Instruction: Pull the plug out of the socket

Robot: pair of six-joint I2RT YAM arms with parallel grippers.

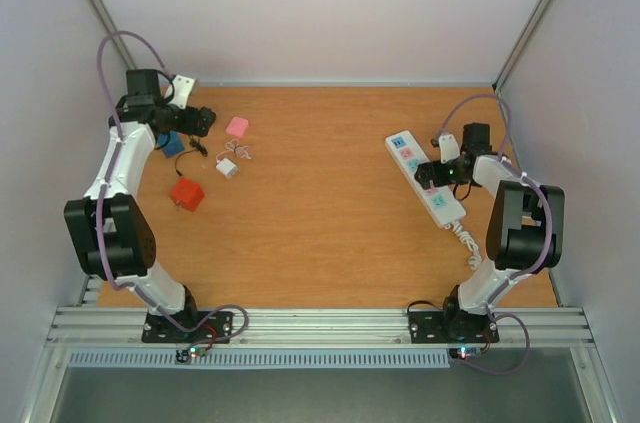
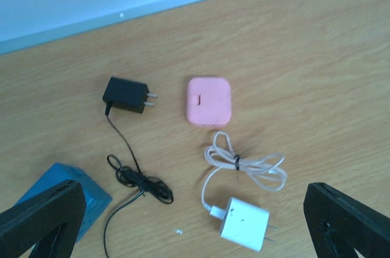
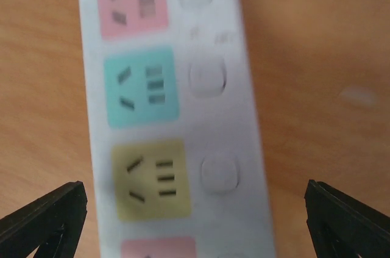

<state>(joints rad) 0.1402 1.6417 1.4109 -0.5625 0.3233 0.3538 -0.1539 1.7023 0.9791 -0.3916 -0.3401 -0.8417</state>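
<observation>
The socket (image 1: 412, 158) is a long white strip with pastel outlet faces, lying at an angle on the right of the table. My right gripper (image 1: 437, 173) hovers open just above it. In the right wrist view the socket (image 3: 170, 118) shows pink, teal and yellow faces with no plug in them, and the right gripper (image 3: 194, 197) straddles it without touching. My left gripper (image 1: 195, 121) is open over loose plugs at the far left. Below the left gripper (image 2: 194, 194) lie a white plug (image 2: 245, 223) with a bundled cable, a pink one (image 2: 208, 100) and a black one (image 2: 125, 94).
A blue plug (image 1: 173, 143) lies under the left wrist and a red one (image 1: 186, 193) nearer the front. The socket's curly white cord (image 1: 466, 241) runs toward the right arm's base. White walls enclose the wooden table (image 1: 320, 233) on three sides.
</observation>
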